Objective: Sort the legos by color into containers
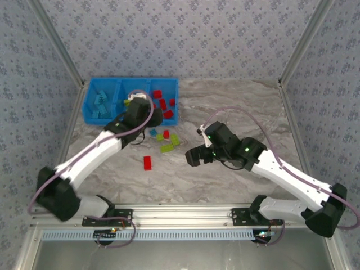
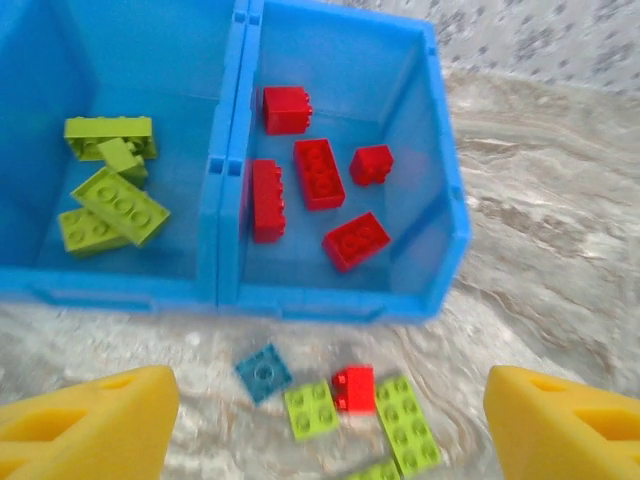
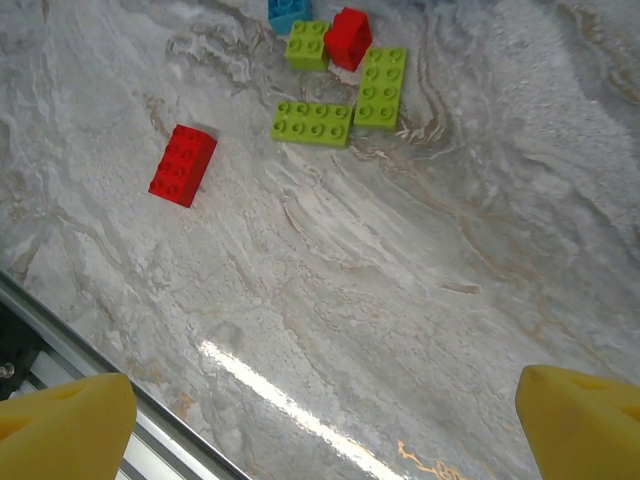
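The blue three-compartment container tray (image 1: 129,79) stands at the back left. Its front wall (image 2: 300,300) faces the left wrist camera, with lime green legos (image 2: 115,205) in the middle compartment and red legos (image 2: 320,175) in the right one. Light blue legos (image 1: 101,104) lie in the left compartment. My left gripper (image 1: 145,112) hovers open at the tray's front edge, above a loose cluster: a blue brick (image 2: 264,372), a green brick (image 2: 311,409), a red brick (image 2: 353,388) and a longer green brick (image 2: 407,422). My right gripper (image 1: 194,156) hangs open and empty to the right of the cluster.
A lone red brick (image 1: 147,162) lies nearer me than the cluster, also seen as the red brick (image 3: 183,165) in the right wrist view. Bare marble table (image 3: 400,280) lies under the right gripper. A metal rail (image 1: 180,211) runs along the near edge.
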Robot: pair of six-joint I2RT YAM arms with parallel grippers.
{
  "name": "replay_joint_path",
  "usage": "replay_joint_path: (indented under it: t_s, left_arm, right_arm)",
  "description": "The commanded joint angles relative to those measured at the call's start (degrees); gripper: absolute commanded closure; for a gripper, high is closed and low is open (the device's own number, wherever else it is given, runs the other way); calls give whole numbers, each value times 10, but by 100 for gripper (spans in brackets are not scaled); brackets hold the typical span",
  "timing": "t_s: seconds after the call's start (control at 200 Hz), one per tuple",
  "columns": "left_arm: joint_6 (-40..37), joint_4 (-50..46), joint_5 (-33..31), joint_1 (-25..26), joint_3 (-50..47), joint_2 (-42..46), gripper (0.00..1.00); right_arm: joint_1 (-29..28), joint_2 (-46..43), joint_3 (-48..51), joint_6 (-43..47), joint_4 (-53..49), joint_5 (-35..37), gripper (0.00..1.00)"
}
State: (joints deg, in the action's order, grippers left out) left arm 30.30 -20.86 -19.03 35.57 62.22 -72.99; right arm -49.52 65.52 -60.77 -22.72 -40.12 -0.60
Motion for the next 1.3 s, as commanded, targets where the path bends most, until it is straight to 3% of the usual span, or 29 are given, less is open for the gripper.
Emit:
replay_joint_path:
  t_s: [0.0, 0.125, 0.245, 0.47, 0.565, 0.805, 1.009, 1.219, 1.299]
  left_arm:
    - [59, -117, -53, 49, -75, 84, 16]
    - [72, -165, -45, 117, -169, 150, 10]
    - [110, -157, 4, 123, -237, 162, 10]
    - [109, -80, 7, 117, -254, 37, 13]
    - [97, -42, 46, 98, -243, -15, 17]
    - [85, 1, 65, 67, -237, -77, 43]
    - [94, 9, 82, 58, -252, -65, 75]
    - [83, -20, 91, 63, -200, 61, 78]
    - [46, -17, 65, 61, -138, 65, 75]
  right_arm:
    - [-2, 16, 6, -5, 48, -6, 0]
    - [3, 40, 8, 0, 77, -20, 0]
    - [3, 56, 5, 0, 77, -32, 0]
    - [2, 47, 18, -11, 73, -34, 0]
    - [1, 42, 20, -13, 64, -31, 0]
    - [1, 34, 20, -14, 59, -24, 0]
    - [1, 35, 16, -13, 62, -32, 0]
    - [0, 28, 14, -17, 73, -44, 0]
    - [0, 26, 14, -19, 81, -41, 0]
